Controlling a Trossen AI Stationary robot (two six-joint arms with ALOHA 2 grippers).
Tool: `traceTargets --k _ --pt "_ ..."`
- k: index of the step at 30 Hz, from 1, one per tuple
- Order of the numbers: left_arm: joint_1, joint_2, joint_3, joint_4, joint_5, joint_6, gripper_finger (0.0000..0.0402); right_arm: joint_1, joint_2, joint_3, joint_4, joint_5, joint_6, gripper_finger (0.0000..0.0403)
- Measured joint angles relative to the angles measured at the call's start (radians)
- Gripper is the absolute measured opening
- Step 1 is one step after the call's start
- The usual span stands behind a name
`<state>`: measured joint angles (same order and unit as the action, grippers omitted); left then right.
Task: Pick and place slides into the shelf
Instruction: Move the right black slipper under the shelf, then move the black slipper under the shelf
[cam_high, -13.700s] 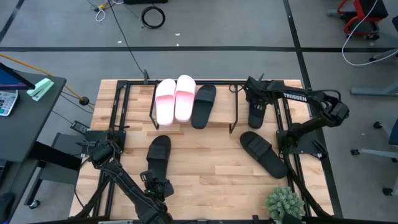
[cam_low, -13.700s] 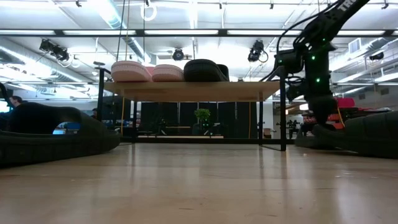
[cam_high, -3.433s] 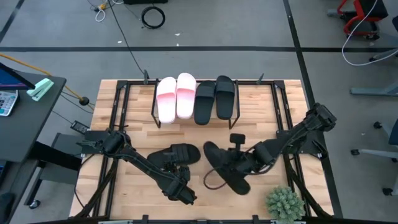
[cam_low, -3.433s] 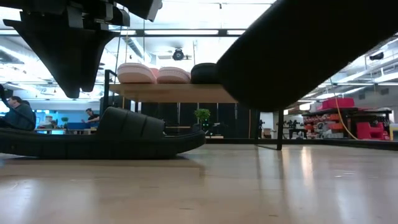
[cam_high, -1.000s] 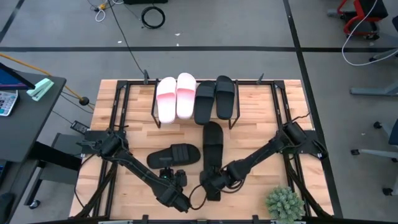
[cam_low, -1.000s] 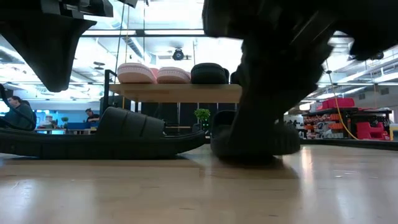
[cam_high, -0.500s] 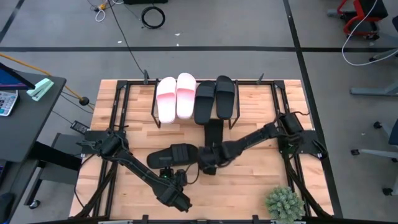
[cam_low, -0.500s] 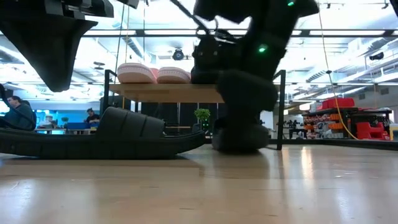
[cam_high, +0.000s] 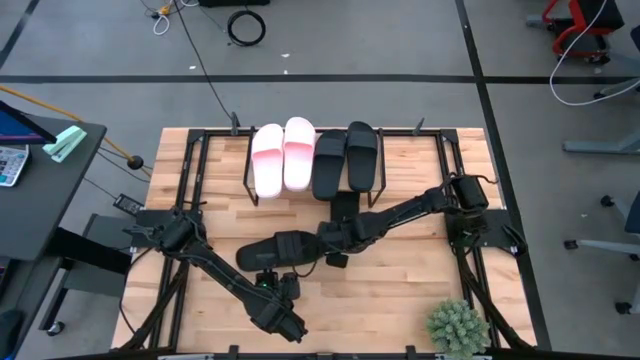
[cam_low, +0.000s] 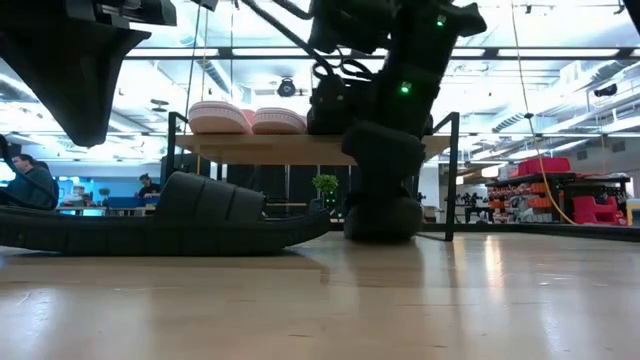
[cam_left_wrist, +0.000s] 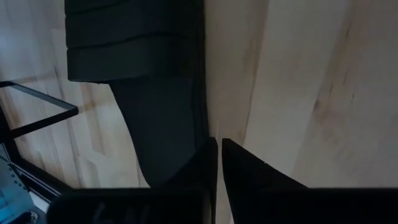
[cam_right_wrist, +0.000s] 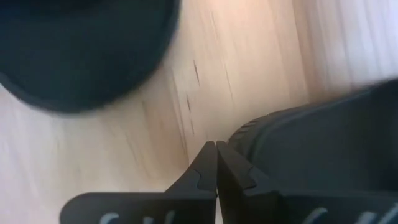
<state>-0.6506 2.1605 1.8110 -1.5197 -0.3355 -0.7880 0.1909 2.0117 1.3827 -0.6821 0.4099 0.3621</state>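
Observation:
The shelf (cam_high: 300, 196) stands at the table's far side, with two pink slides (cam_high: 282, 156) and two black slides (cam_high: 346, 158) on its plank (cam_low: 270, 148). A fifth black slide (cam_high: 280, 248) lies flat on the table, left of centre. A sixth black slide (cam_high: 345, 210) rests sole-down with its far end under the shelf. My right gripper (cam_high: 336, 250) is shut at that slide's near end. My left gripper (cam_high: 270, 284) hovers shut above the near edge of the lying slide (cam_left_wrist: 155, 93), touching nothing. My right gripper meets the sixth slide's near end (cam_right_wrist: 249, 140) with its shut fingers (cam_right_wrist: 208, 165), coming from the near side and slanting down. One finger's outer side lies against the ribbed rim. The slide rests flat on the table (cam_low: 380, 215), far end under the shelf.
A potted plant (cam_high: 458, 327) stands at the near right corner. A black metal frame (cam_high: 190, 170) runs around the table's sides. A person (cam_low: 30, 180) sits in the room beyond, seen in the low view. Bare wood lies between the two arms toward the near edge.
My right gripper, shut, has travelled from near the table's front toward the far edge, pushing the black slide lengthwise along the table. The slide has slid toward the shelf, and its far end now sits beneath the plank.

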Motion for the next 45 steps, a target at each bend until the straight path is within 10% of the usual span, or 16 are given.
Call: traceTargets --k 28,45 --pt "-0.061 0.0 0.0 -0.004 0.0 -0.144 0.004 -0.019 0.0 0.0 -0.153 0.048 0.007 0.0" --pt "-0.032 0.0 0.0 0.019 -0.052 0.197 0.0116 0.387 -0.161 0.0 -0.128 -0.016 0.24 0.0001"
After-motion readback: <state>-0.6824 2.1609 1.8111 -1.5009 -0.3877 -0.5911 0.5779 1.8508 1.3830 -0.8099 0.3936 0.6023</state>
